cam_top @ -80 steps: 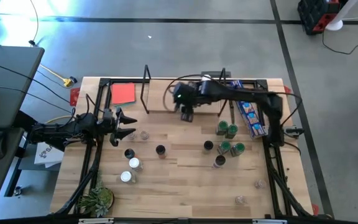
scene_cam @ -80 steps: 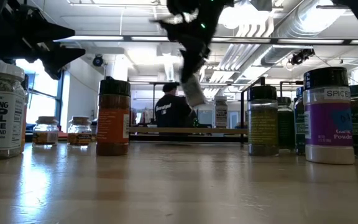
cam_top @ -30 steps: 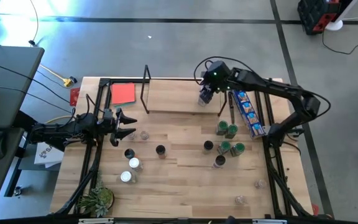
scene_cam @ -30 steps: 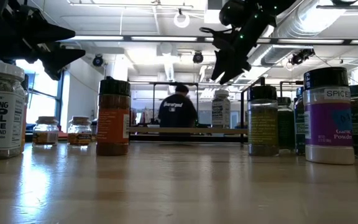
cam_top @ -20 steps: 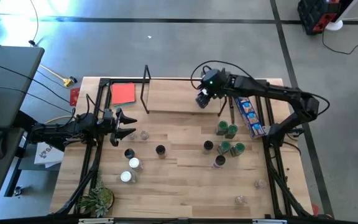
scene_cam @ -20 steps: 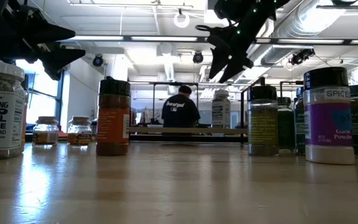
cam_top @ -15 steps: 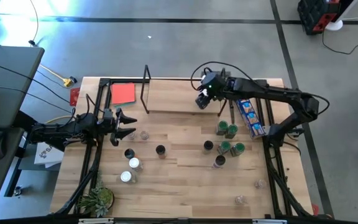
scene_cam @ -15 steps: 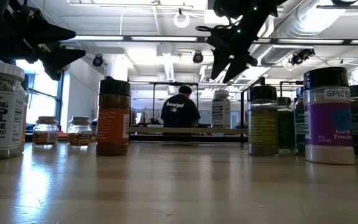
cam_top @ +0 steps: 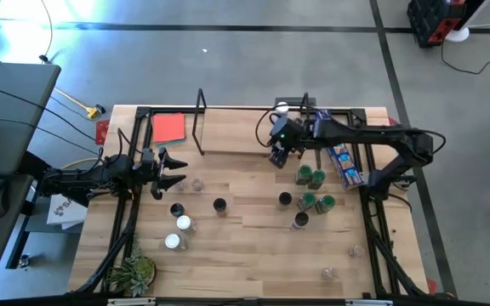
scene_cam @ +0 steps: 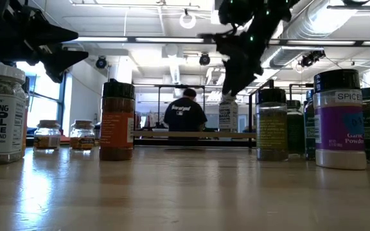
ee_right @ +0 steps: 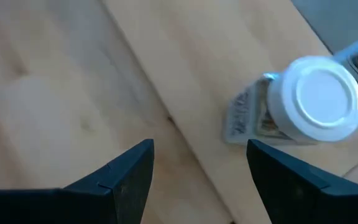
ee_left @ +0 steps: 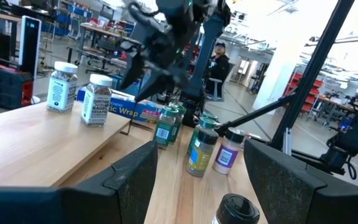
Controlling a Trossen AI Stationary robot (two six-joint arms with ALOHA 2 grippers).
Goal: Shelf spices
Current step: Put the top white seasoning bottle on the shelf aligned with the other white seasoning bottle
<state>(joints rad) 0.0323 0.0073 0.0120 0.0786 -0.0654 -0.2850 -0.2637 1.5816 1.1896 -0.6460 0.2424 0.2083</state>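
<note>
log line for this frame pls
phase: between picks | right gripper: open, empty, over front edge of shelf | white-lidded jar: standing on shelf | left gripper: open, idle at table's left

Your high view hangs overhead, straight down on the table [cam_top: 253, 234]. Low view: tabletop level, jars close, room behind. Left wrist looks level across; right wrist looks down, close. Both wrists share the white-lidded jar [ee_right: 303, 106] [ee_left: 96, 98] on the shelf [cam_top: 236, 140].

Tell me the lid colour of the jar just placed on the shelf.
White; the jar's lid shows best in the right wrist view.
</note>
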